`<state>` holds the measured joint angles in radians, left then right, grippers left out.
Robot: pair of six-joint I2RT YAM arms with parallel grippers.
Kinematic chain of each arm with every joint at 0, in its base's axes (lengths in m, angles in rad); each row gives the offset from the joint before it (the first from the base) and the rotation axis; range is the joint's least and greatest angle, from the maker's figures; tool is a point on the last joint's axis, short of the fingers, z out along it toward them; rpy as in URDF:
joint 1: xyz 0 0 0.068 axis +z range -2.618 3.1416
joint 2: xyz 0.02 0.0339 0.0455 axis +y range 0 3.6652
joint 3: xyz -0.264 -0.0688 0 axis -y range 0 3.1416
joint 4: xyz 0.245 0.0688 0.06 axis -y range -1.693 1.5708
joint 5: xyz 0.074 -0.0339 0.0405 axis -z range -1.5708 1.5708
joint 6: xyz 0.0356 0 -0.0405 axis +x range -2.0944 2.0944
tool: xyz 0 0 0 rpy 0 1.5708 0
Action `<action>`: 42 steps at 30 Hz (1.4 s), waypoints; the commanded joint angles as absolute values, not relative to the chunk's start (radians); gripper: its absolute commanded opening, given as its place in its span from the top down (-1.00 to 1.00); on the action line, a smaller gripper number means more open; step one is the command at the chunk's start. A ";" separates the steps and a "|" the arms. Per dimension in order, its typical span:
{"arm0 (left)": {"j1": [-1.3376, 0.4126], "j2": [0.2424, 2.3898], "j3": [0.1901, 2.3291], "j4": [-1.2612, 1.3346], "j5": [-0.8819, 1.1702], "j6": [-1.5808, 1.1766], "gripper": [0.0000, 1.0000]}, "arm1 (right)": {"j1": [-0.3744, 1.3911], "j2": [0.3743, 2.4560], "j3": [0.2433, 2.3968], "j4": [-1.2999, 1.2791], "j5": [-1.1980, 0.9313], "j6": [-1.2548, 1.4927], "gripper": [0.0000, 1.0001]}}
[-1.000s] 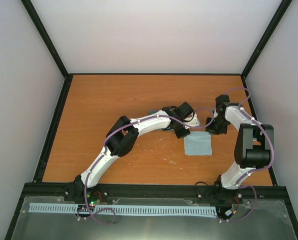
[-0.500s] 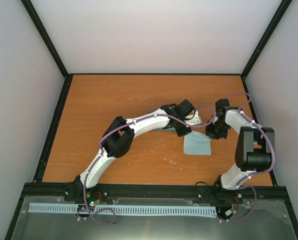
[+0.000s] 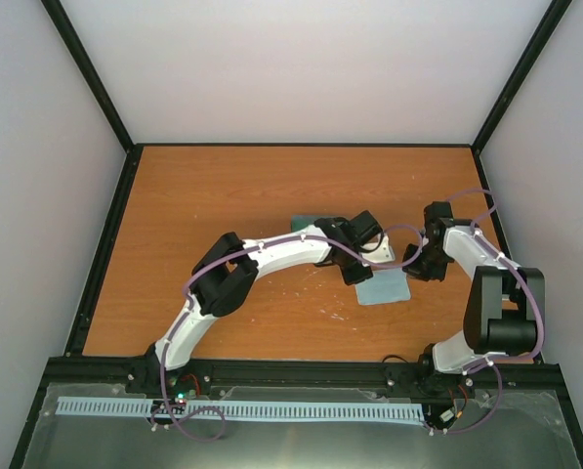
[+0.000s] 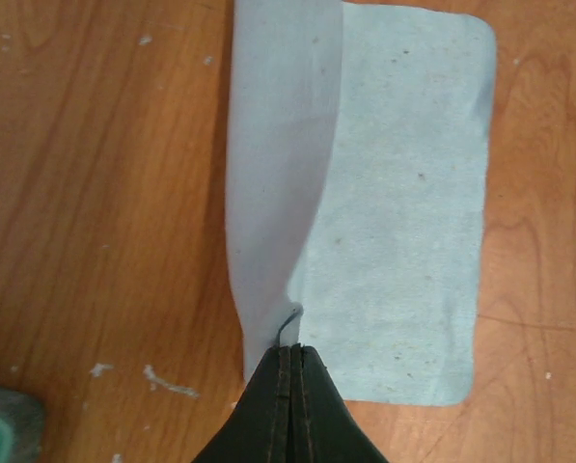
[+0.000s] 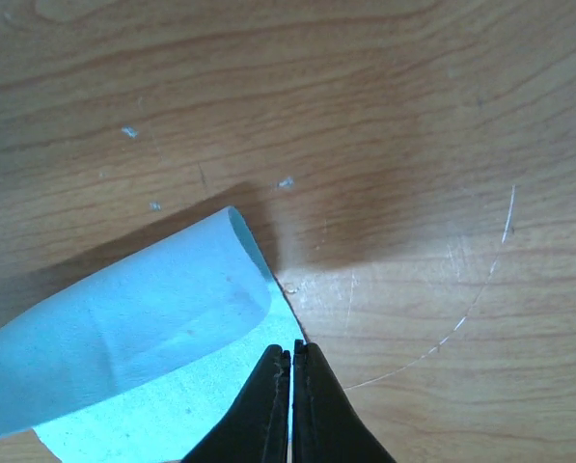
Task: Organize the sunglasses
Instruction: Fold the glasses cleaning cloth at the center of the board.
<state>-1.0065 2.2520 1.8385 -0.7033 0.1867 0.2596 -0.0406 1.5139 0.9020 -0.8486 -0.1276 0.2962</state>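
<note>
cloth [image 4: 403, 212]: one edge folded over | left tool [image 4: 292, 352]: drawn nearer

On the table [image 3: 223, 195], the cloth [image 3: 384, 286] lies right of centre, one edge folded over itself. The left fingers [image 4: 278, 405] meet its far-left corner and the right fingers [image 5: 268, 405] its far-right corner. The case [image 3: 304, 223] lies just left.

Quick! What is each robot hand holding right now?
Left gripper: closed, pinching the blue cloth.
Right gripper: closed, pinching the same cloth.

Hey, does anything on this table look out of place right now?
The pale blue cloth isn't flat: one side curls over itself, pinched at one end by the shut left tool and, it seems, at the other by the right tool. White flecks dot the table.
</note>
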 commanded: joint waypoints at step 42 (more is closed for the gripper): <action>-1.025 2.209 1.830 -0.664 0.163 0.253 0.99 | -0.067 1.723 0.989 -0.875 -0.235 0.255 0.84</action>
<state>-1.0256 2.2398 1.8107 -0.6765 0.1619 0.2600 -0.0631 1.7111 0.9974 -0.8818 -0.2203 0.2577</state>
